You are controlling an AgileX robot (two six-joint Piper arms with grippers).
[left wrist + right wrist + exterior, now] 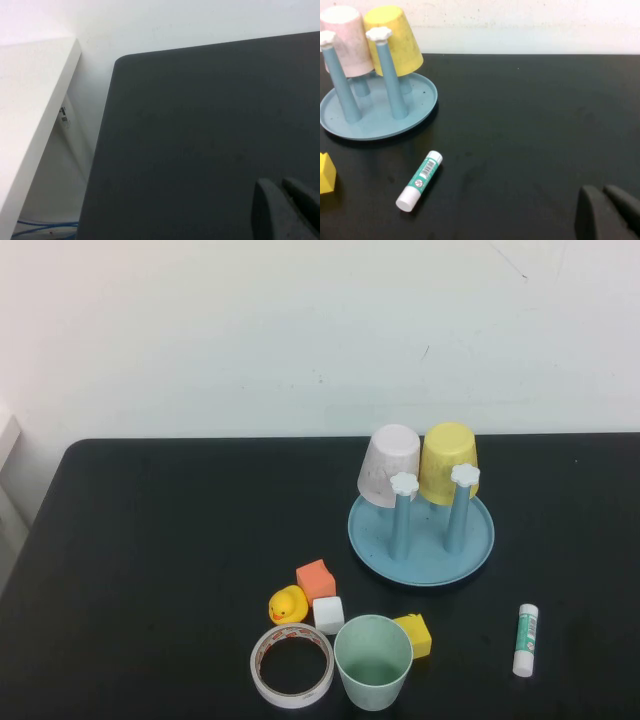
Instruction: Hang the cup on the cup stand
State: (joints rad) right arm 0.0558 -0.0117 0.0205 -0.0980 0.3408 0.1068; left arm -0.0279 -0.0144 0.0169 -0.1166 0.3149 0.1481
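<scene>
Two cups, one pinkish-white (389, 465) and one yellow (449, 462), sit upside down on the far posts of the cup stand (421, 540) on the black worktop (150, 540). White wall (300, 330) behind. The mint cup (372, 660) stands upright at the near edge, tape roll (291, 665) just beside it, yellow block (413, 634) touching its other side. Glue stick (526, 639) lies well apart. Left gripper (287, 210) hovers over bare worktop near its corner, right gripper (607, 212) near the glue stick; both grippers' jaws are shut, holding nothing.
</scene>
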